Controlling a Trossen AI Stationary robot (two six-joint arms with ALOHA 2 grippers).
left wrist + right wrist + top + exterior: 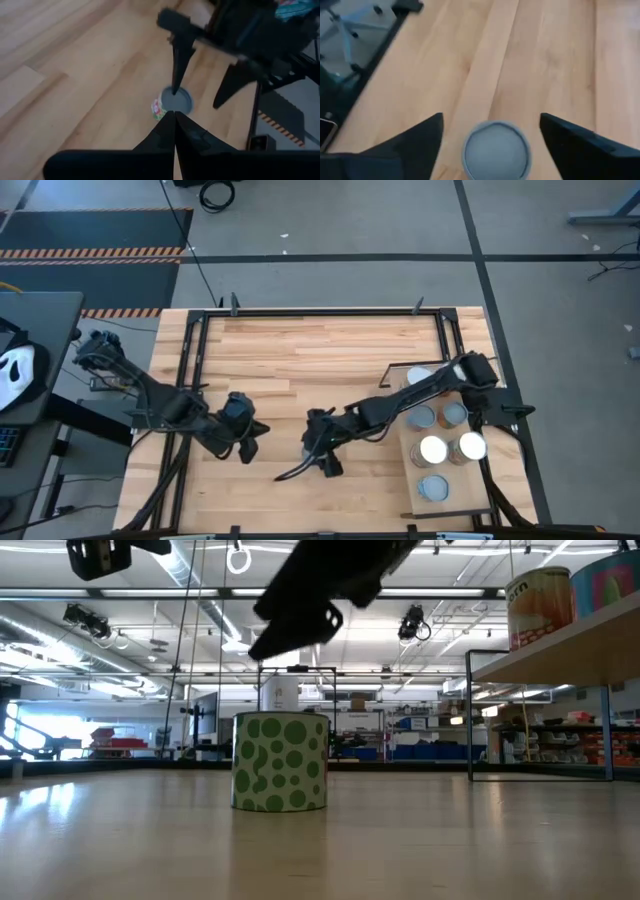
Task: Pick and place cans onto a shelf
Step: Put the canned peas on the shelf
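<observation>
One broad slatted bench [300,350] carries everything, and at its right side stands the shelf [470,498], a pale board with a black edge, already holding several cans [433,449] with round metal tops. A single can with green dots [281,762] stands upright by itself on the bare wood near the middle of the bench's near edge, well apart from the shelf. It looks like a small, stiff tin, probably light, with smooth curved sides that could slip, so I judge the safest hold is across the middle of its wall, fingers on opposite sides. The right pincer [490,131] hangs just above this can, spread wide, wider than the grey lid, a finger to either side and touching nothing. The left pincer [174,131] waits just left of it, over bare wood, its fingers pressed together and empty.
</observation>
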